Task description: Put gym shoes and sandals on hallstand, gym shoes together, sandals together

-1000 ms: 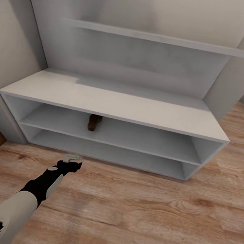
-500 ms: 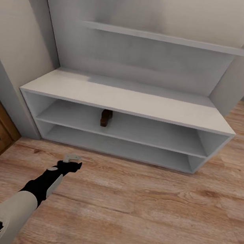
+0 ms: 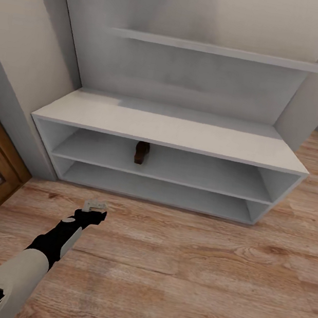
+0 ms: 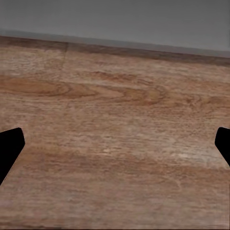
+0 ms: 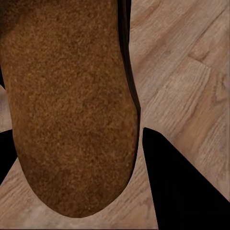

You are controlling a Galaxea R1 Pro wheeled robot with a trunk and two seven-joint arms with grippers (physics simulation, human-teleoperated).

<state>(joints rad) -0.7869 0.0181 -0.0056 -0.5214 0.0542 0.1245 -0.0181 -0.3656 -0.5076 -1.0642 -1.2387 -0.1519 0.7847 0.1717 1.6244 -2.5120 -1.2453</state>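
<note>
Rack slid toward 3 o'clock as my base turned; hallstand (image 3: 174,130) holds one sandal (image 3: 141,152); right gripper (image 5: 136,139) grasping second sandal (image 5: 67,105); left gripper (image 4: 115,143) released, empty.

The hallstand (image 3: 174,133) is pale grey, plain, without pattern. One dark brown sandal (image 3: 141,152) lies on its upper shelf level. The corridor floor (image 3: 202,271) is light brown with wood grain. The other sandal (image 5: 67,105) shows a tan-brown, grainy insole. The left arm (image 3: 50,244) is black and cream.
</note>
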